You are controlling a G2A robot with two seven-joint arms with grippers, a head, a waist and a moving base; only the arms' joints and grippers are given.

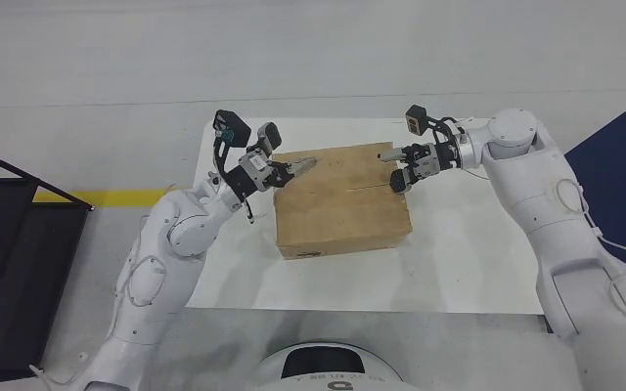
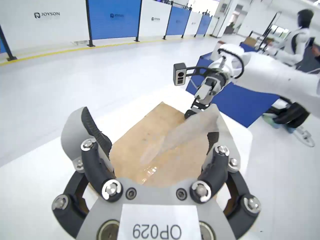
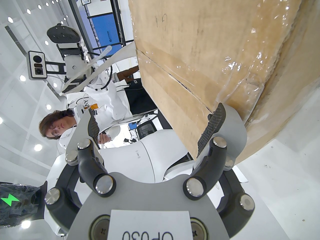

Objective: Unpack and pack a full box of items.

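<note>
A taped cardboard box (image 1: 342, 205) is set on a white table (image 1: 460, 264). The left gripper (image 1: 284, 172) is held at its far left corner, fingers apart, with a peeled tape strip (image 1: 304, 163) raised beside it. The right gripper (image 1: 397, 169) is held open at the far right edge.

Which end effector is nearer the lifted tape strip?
Left. The left end effector is at the tape strip, at one end of the box; the right end effector is at the other end.
</note>
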